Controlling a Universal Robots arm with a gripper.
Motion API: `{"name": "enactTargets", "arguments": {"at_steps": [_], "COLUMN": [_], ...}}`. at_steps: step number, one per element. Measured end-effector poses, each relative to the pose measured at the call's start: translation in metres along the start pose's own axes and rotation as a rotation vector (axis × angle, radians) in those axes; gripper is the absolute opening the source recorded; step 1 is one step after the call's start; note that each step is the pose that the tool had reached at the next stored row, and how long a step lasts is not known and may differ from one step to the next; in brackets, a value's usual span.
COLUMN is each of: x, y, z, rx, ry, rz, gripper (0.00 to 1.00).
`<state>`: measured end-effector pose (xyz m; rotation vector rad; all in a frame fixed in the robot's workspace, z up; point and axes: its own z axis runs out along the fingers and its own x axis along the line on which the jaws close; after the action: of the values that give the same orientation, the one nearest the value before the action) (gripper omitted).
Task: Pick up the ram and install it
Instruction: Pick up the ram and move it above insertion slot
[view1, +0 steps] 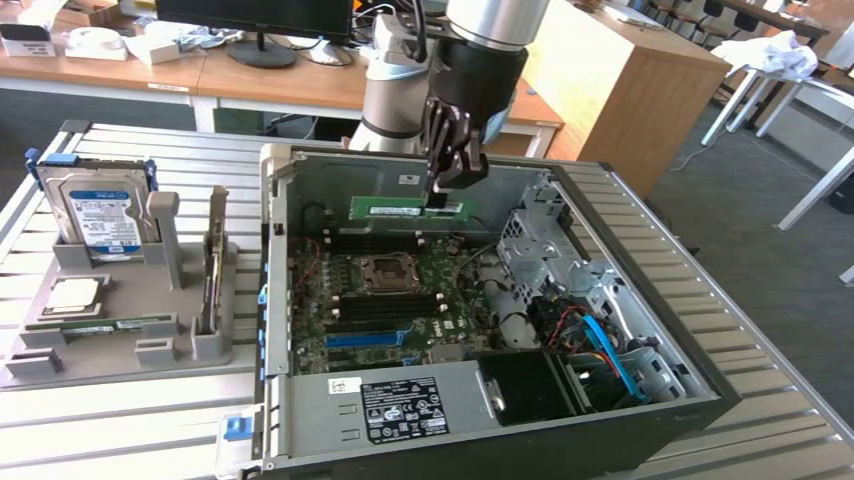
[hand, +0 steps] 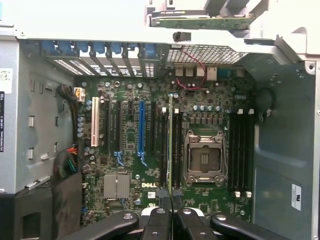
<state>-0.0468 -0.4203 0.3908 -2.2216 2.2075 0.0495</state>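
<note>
The ram (view1: 400, 209) is a long green stick, and my gripper (view1: 447, 195) is shut on its right end. It hangs level above the far part of the open computer case (view1: 274, 300), over the motherboard (view1: 380, 300). Seen edge-on from the wrist, the ram (hand: 170, 135) is a thin line running out from between my fingertips (hand: 170, 212). It lies over the black memory slots (hand: 162, 145) beside the empty processor socket (hand: 204, 159). More black slots (hand: 240, 150) sit on the socket's other side.
A grey rack (view1: 200, 335) at the exterior view's left holds a hard drive (view1: 96, 215), a silvery processor chip (view1: 74, 293) and another green stick (view1: 100, 323). Inside the case are a blue slot (view1: 367, 338), a metal drive cage (view1: 534, 245) and cables (view1: 601, 345).
</note>
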Motion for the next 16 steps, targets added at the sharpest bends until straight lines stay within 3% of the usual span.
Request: {"name": "enactTargets", "arguments": {"at_steps": [9, 16], "x": [0.0, 0.0], "y": [0.0, -0.0001], "z": [0.001, 0.0122], "rx": [0.0001, 0.0001], "ry": [-0.0002, -0.0002], "rz": [0.0, 0.0], "gripper": [0.12, 0.12]}}
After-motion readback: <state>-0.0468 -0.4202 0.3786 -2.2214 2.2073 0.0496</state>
